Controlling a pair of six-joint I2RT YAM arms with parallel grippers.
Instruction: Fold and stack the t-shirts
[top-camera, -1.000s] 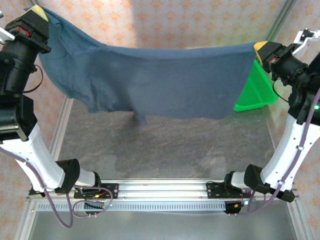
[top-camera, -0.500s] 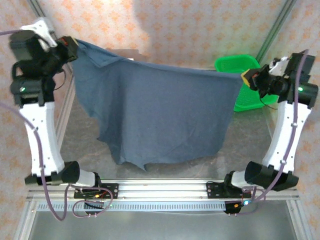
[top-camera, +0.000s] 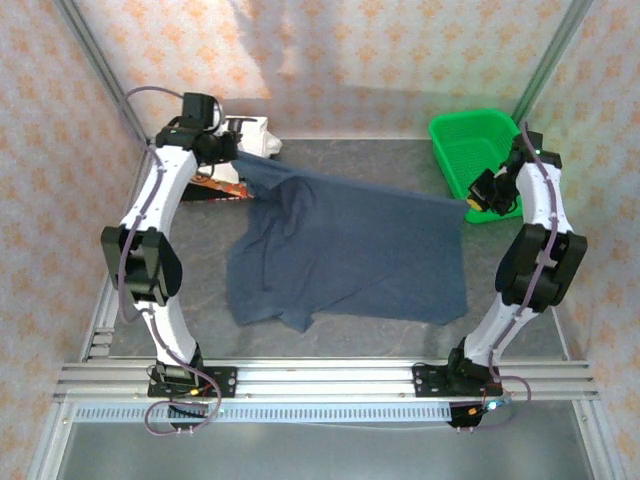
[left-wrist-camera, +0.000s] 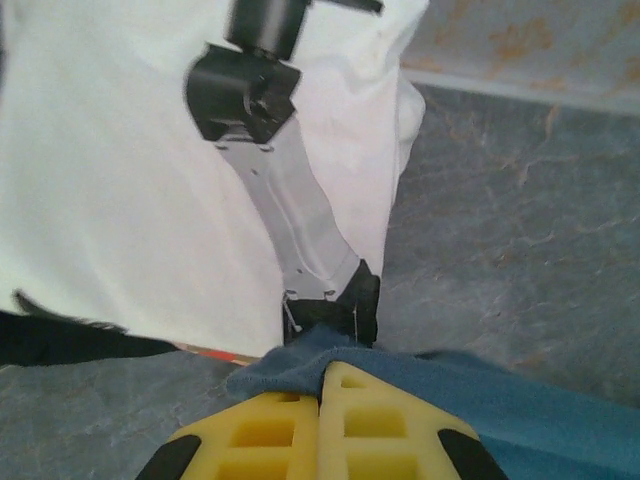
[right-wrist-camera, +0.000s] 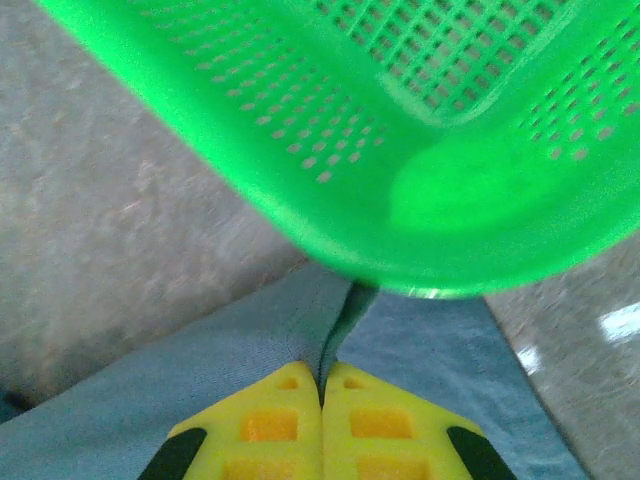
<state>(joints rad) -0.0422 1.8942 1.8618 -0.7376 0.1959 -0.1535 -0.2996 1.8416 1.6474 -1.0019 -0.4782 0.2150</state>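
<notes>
The navy-blue t-shirt (top-camera: 350, 250) is held spread over the middle of the table, rumpled along its left side. My left gripper (top-camera: 238, 158) is shut on its far left corner; in the left wrist view the yellow fingers (left-wrist-camera: 325, 372) pinch blue cloth (left-wrist-camera: 520, 400). My right gripper (top-camera: 470, 200) is shut on the far right corner, and the right wrist view has the cloth (right-wrist-camera: 200, 380) caught between the gripper's tips (right-wrist-camera: 322, 372). A folded white t-shirt (top-camera: 248, 135) tops a stack at the far left, a red-orange edge (top-camera: 215, 187) showing beneath it, right behind my left gripper.
A green mesh basket (top-camera: 470, 150) stands at the far right corner, its wall (right-wrist-camera: 400, 130) just beyond my right gripper. The folded white shirt (left-wrist-camera: 120, 180) looms close ahead of the left fingers. Metal frame posts and patterned walls bound the table.
Both arms have swung from high and near to far and low. The blue shirt, hanging in the air between them before, now hangs lower, with its far corners still gripped above the table.
</notes>
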